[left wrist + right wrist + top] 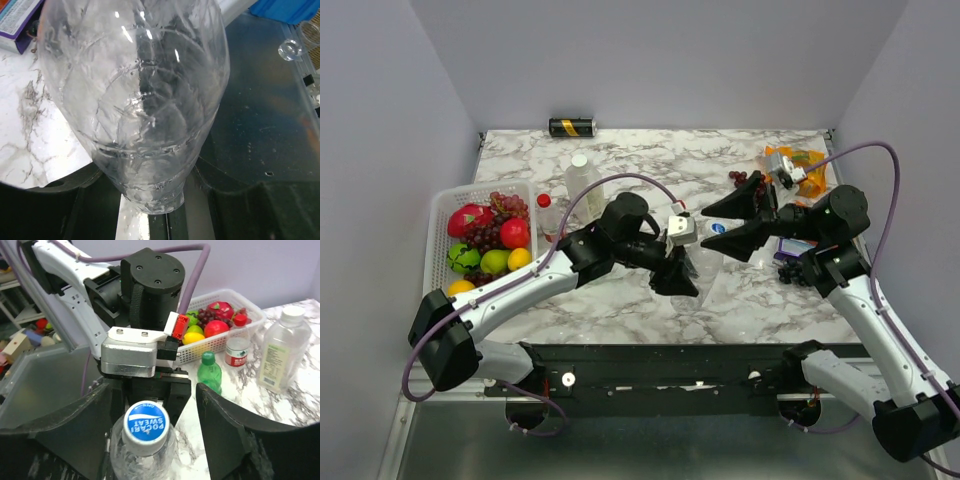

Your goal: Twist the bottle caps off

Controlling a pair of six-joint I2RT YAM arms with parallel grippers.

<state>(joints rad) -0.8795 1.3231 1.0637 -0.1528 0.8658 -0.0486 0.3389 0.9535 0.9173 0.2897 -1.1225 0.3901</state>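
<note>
left arm's reaching in low from the near-left corner, elbow bent, wrist rolled sideways over the middle of the counter [660, 160]. its end effector [678, 272] is clamped on the big clear bottle [135, 100], cap end aimed at the other arm. right arm comes in from the near-right, forearm up, wrist bent back twd centre. right end effector [712, 232] is spread open, one finger each side of the cap [146, 426].

left wrist cam: mostly the bottle's see-thru body, narrow end wedged btwn two dark fingers [60, 200].

right wrist cam gives what the top one can't: blue-white cap reads pocari sweat, gaps btwn it and both fingers [225, 430], no contact. also a small green bottle [210, 371] upright by the fruit basket [440, 215], hidden behind the left arm from above.

red-labelled bottle [546, 215] and 2nd large clear bottle [583, 180] stand just beside the basket, caps on. black-gold can [572, 127] lies at the far edge.
</note>
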